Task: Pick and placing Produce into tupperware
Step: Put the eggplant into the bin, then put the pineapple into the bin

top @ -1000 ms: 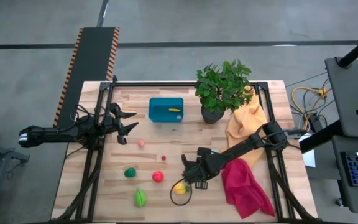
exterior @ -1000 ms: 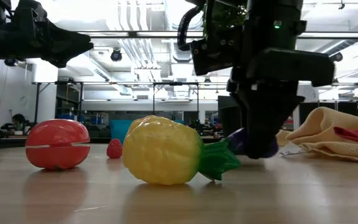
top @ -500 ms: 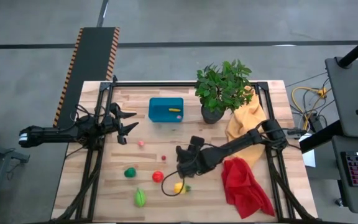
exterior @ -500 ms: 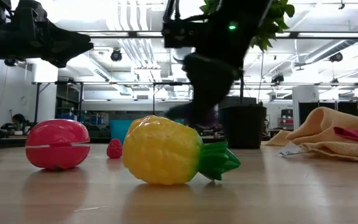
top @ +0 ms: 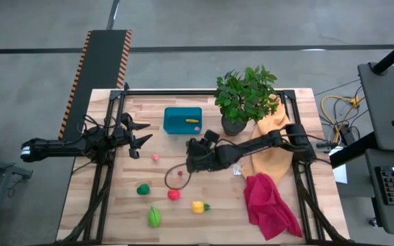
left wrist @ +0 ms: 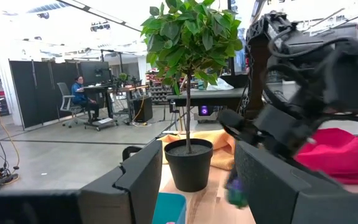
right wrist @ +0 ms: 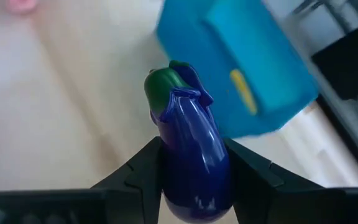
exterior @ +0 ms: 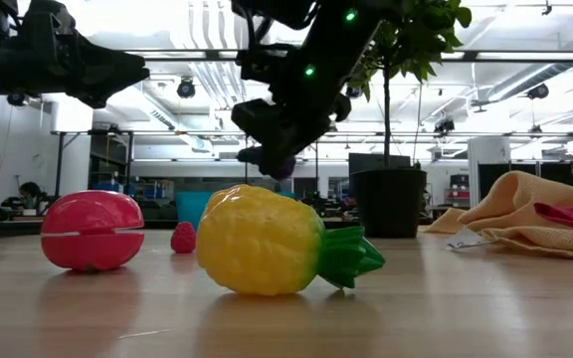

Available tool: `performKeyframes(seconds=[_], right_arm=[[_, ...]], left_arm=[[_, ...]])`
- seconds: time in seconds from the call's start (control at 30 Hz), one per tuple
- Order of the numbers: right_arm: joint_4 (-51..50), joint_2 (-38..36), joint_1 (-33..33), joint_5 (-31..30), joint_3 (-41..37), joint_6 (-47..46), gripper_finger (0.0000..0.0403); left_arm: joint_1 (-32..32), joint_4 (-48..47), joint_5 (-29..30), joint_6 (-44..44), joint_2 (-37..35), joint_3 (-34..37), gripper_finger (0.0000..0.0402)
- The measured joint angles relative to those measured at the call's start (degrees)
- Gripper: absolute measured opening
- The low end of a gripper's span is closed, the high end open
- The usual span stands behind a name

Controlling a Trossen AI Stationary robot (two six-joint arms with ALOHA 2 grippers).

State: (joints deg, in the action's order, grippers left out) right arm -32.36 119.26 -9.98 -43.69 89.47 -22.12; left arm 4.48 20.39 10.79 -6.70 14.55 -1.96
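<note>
since the right arm had swung off the front of the bench, where it sat right by the pineapple (top: 198, 206) a second back, its jaws (right wrist: 194, 186) were now up in the air and most of the way to the teal tupperware (top: 182, 120). they were clamped on a purple eggplant (right wrist: 191, 165), green cap pointing ahead, and the wrist view had the tupperware just beyond it with a yellow piece (top: 192, 121) already lying inside. so i'd say the pickup was done and this was the carry leg; what's left is getting over the rim and letting go.

the left arm hadn't budged, parked at the left edge of the bench with its jaws (top: 141, 137) spread wide and holding nothing.

still waiting on the bench: the pineapple, a red apple-ish thing (top: 174, 194), a round green piece (top: 143, 189), a lighter green one (top: 154, 217) near the front edge, plus a small pink bit (top: 155, 158) and a tiny red bit (top: 180, 173). so plenty of trips to go.

the bench (top: 299, 102) was pale wood planks in a black frame. a potted plant (top: 243, 99) stood just right of the tupperware, a yellow cloth (top: 272, 130) draped beside it and a red cloth (top: 269, 205) in front of that. beyond was a big open workshop, with a person seated at a desk (left wrist: 79, 93) far back.
</note>
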Motion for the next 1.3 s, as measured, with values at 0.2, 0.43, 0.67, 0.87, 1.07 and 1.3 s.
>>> performKeyframes(seconds=[0.2, 0.43, 0.67, 0.87, 1.07, 1.3], right_arm=[[6.1, 0.0, 4.1, -0.9, 0.0, 4.5, 0.0138], [7.9, 0.1, 9.3, -0.9, -0.2, 4.5, 0.0138], [8.3, 0.2, 12.4, 0.7, -0.6, 4.4, 0.0138], [10.7, 0.2, 13.7, 5.1, -0.7, 6.0, 0.0139], [10.7, 0.2, 14.0, 5.1, -0.7, 6.7, 0.0154], [10.7, 0.2, 14.0, 5.1, -0.7, 7.8, 0.0197]], left_arm=[[0.0, 0.0, 0.0, 0.0, 0.0, 0.0, 0.0187], [0.0, 0.0, 0.0, 0.0, 0.0, 0.0, 0.0187], [0.0, 0.0, 0.0, 0.0, 0.0, 0.0, 0.0187], [0.0, 0.0, 0.0, 0.0, 0.0, 0.0, 0.0187], [0.0, 0.0, 0.0, 0.0, 0.0, 0.0, 0.0187], [0.0, 0.0, 0.0, 0.0, 0.0, 0.0, 0.0187]])
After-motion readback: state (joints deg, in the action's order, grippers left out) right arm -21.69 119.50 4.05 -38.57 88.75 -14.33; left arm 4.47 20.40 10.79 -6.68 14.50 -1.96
